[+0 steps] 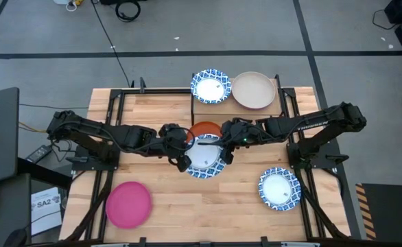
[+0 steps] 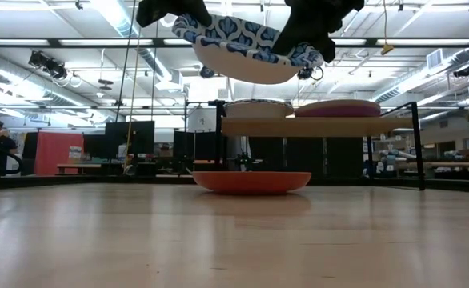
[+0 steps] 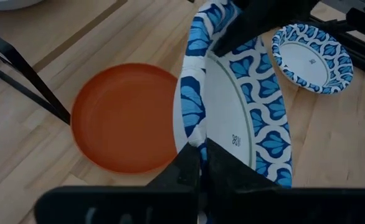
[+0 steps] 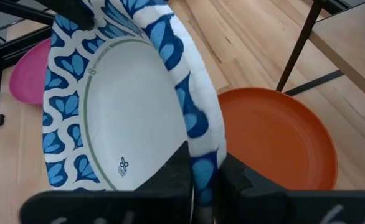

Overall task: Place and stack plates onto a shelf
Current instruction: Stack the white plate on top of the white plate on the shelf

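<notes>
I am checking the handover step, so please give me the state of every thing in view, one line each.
Held blue-rimmed plate: lifted above table, both jaws on its rim.
Left gripper: shut on the plate's rim.
Right gripper: jaws around opposite rim.
Orange plate: flat on table, under the held plate.
Shelf: carries blue-rimmed plate and beige plate.
Pink plate: flat on table.
Second blue-rimmed plate: flat on table.

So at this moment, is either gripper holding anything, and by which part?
A blue-rimmed plate hangs above the table, pinched at opposite rim edges: left gripper on one side, right gripper on the other.
</notes>
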